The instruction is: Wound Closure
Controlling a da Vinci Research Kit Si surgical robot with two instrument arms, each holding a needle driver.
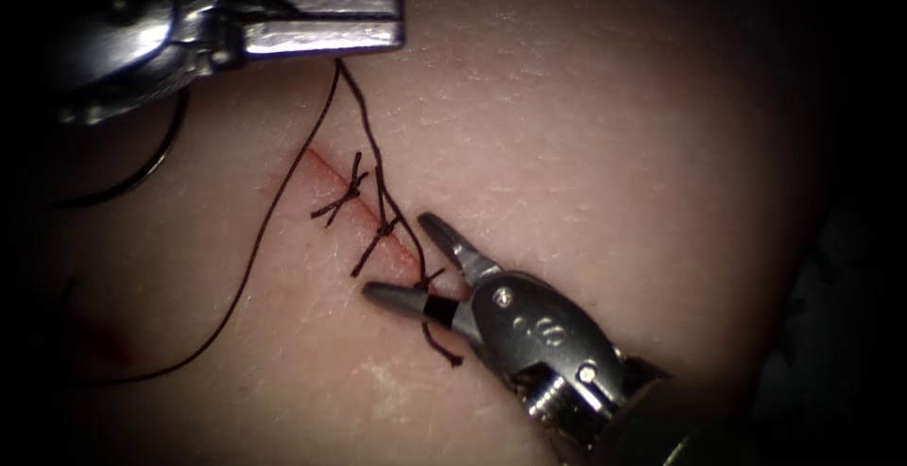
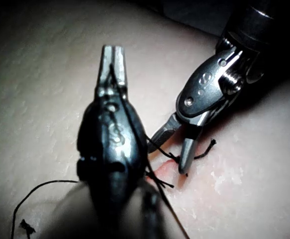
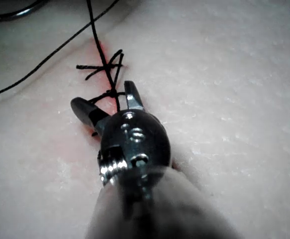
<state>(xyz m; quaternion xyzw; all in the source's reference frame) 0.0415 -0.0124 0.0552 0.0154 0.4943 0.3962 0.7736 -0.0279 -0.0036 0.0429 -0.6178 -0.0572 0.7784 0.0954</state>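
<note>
The tissue (image 1: 614,126) lies under both tools, its cut (image 1: 364,206) running slantwise with knotted stitches (image 1: 354,187) across it. The left tool (image 1: 397,20), raised beyond the cut's far end, has its jaws clamped on the thread (image 1: 364,116), apparently to hold the strands taut. The right tool (image 1: 406,258) sits at the cut's near end, jaws spread around the strand at the last knot, gripping nothing. I cannot make out the needle.
</note>
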